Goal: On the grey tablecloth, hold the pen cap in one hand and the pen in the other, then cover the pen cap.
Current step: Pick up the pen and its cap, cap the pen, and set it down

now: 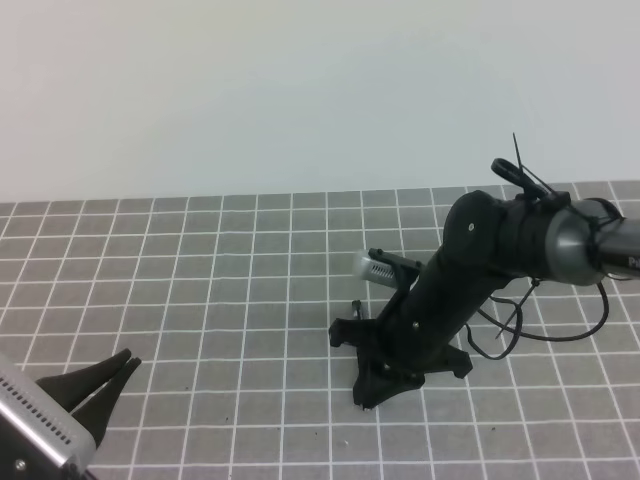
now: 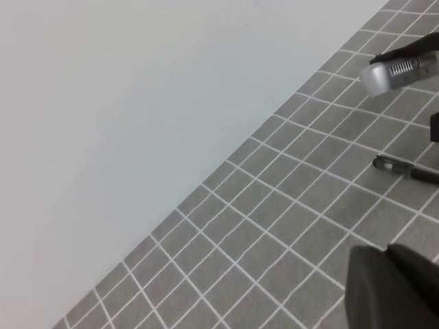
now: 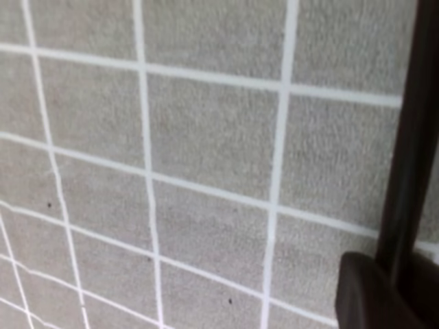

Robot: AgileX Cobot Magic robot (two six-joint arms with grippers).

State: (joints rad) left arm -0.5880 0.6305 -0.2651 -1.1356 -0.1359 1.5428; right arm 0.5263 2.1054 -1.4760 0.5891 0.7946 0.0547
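Pincers | left pincer (image 1: pixel 128 362): closed, empty, above grey tablecloth (image 1: pixel 200 280) | right pincer: holding the pen

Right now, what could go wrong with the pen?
1. The right gripper holds the pen low over the grey tablecloth; a bump could shift it in the grip.
2. The left gripper is shut, empty and far off, so it probably can't help quickly.
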